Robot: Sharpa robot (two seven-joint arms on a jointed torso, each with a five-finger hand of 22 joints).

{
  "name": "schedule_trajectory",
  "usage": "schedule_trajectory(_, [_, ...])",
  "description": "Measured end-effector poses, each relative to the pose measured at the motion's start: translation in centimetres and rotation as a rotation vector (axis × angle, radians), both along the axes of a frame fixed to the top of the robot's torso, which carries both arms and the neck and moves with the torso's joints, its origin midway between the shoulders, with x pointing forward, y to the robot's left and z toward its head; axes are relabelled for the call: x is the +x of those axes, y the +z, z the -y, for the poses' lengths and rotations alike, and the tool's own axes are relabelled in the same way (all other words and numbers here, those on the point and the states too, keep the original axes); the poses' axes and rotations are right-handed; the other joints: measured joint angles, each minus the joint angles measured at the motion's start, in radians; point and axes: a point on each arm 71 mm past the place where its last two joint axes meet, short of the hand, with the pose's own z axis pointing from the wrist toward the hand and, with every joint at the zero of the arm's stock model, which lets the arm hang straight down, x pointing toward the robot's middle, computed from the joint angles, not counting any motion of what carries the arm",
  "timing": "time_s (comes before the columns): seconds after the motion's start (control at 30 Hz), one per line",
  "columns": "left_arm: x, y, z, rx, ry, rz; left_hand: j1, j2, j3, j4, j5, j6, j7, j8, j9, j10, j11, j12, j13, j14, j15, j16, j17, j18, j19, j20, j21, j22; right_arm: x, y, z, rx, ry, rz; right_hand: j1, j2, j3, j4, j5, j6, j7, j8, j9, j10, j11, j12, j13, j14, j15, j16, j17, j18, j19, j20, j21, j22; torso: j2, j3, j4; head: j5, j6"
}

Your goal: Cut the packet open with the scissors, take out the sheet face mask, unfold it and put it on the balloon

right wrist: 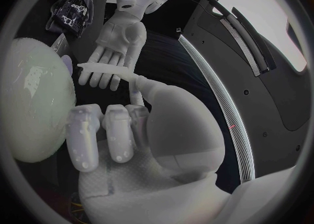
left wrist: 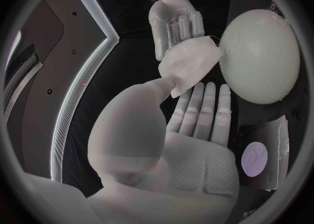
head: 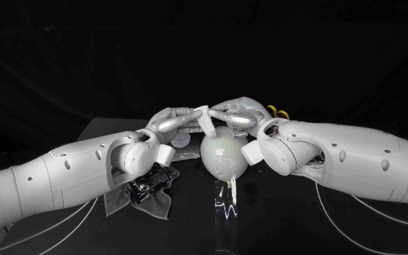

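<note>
Once the left hand (head: 174, 120) and right hand (head: 238, 112) are both pinching the folded sheet face mask (head: 202, 111) just above the balloon (head: 223, 156) at the middle of the table (head: 280, 213), they should draw apart evenly and gently.

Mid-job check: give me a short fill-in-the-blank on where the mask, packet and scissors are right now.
1. The right hand alone holds the sheet mask just above the ____.
2. By the robot's own sides, the packet lies to the ____ of the balloon.
3. The scissors beyond the right hand have ____ handles.

Missing words: balloon; left; yellow.
</note>
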Motion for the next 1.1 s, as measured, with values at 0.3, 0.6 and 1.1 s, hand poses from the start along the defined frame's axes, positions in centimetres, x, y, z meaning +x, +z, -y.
schedule_trajectory(0.3, [0.4,-0.1,-0.9,0.032,0.051,0.006,0.004,-0.004,-0.021,-0.015,0.0,-0.033,-0.006,-0.021,-0.008,-0.042,0.013,0.004,0.001,-0.049,0.012,0.001,-0.001,-0.03,-0.111,-0.002,0.0,-0.004,0.0,-0.2,0.2,0.025,-0.016,-0.037,-0.004,0.004,0.001,-0.001,0.0,0.0,0.0,0.0,0.0,0.0,0.0,0.0,0.001,0.0,0.0,-0.001,0.001,0.0,0.0,0.0,-0.001,0.0,0.0,0.0,0.0,-0.001,0.001])
schedule_trajectory(0.6, [0.5,-0.1,-2.9,0.059,0.117,0.02,0.026,0.007,-0.022,-0.037,0.0,-0.044,-0.008,-0.028,-0.012,-0.06,0.013,0.016,0.002,-0.069,0.012,0.023,0.005,-0.046,-0.155,-0.001,0.0,-0.006,0.4,-0.4,0.7,0.036,-0.042,-0.058,-0.004,0.004,0.003,-0.002,-0.001,-0.002,-0.002,0.0,0.0,0.0,0.0,-0.002,0.001,0.0,0.0,-0.003,0.001,0.0,0.0,0.0,-0.001,0.0,0.0,-0.0002,0.0,-0.004,0.004])
schedule_trajectory(1.1, [-0.6,1.4,-4.5,0.084,0.15,0.117,0.054,0.021,0.021,-0.092,0.0,0.085,0.017,0.076,0.028,0.007,-0.034,0.123,0.022,-0.035,-0.028,0.182,0.071,-0.045,0.009,-0.009,0.039,0.018,0.9,-0.5,1.3,0.034,-0.081,-0.063,-0.01,0.009,0.004,-0.004,-0.005,-0.002,-0.002,0.0,0.0,0.0,0.0,0.0,0.0,0.004,-0.003,0.0,0.0,0.0,-0.001,0.0,-0.004,0.0,0.001,-0.0003,0.0005,-0.009,0.003])
